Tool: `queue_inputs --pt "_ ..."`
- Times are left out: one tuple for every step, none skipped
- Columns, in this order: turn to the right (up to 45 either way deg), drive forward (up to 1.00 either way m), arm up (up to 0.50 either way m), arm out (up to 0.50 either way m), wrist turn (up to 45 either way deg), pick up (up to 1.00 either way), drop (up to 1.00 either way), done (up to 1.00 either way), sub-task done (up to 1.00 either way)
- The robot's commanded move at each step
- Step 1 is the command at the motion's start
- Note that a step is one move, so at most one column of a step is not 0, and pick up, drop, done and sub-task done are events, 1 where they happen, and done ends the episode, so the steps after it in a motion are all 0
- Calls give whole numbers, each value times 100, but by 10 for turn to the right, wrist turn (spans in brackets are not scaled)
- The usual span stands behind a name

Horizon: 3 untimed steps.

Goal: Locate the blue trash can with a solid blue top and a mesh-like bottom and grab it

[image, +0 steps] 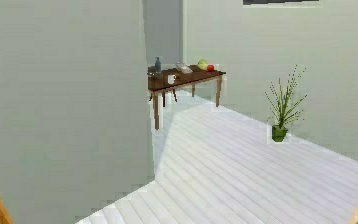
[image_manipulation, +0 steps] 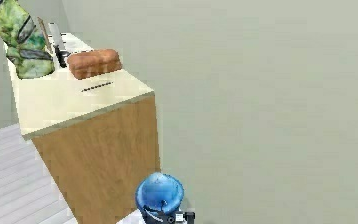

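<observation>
Where the forward view looks ahead, the largest items are grey-green walls (image: 67, 90) and a pale plank floor (image: 237, 170); next, a dark brown worktop (image: 192, 79) on legs by the far wall, bearing a mug (image: 171, 78) and other small things; a potted plant (image: 281, 108) stands well apart to its right.

In the arm side view: a pale-topped worktop (image_manipulation: 57, 108) on a wooden cabinet; on it a green mottled thing (image_manipulation: 20, 45) and, just beside it, a brown loaf (image_manipulation: 94, 63).

Item sought: trash can (image_manipulation: 160, 190), judged so from its solid blue rounded top; it sits low in the arm side view, beside the cabinet's near corner; its lower part is dark, and no mesh can be made out.

Smallest: the tool (image_manipulation: 178, 216), dark parts at the bottom edge close by the can; whether over, beside or touching cannot be told; whether it has hold of anything cannot be told.

Handling, as judged: light and hollow; stiff at the solid top; mesh likely to give under pressure; the smooth top may slip; take hold at the upper rim or solid band, not the mesh; lift straight, since an empty can tips easily.
</observation>
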Motion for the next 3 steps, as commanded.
queue_inputs --pt "0 0 0 0 0 100 0 0 0" --pt "0 0 10 0 0 0 0 0 0" --pt "0 0 0 0 0 0 0 100 0"
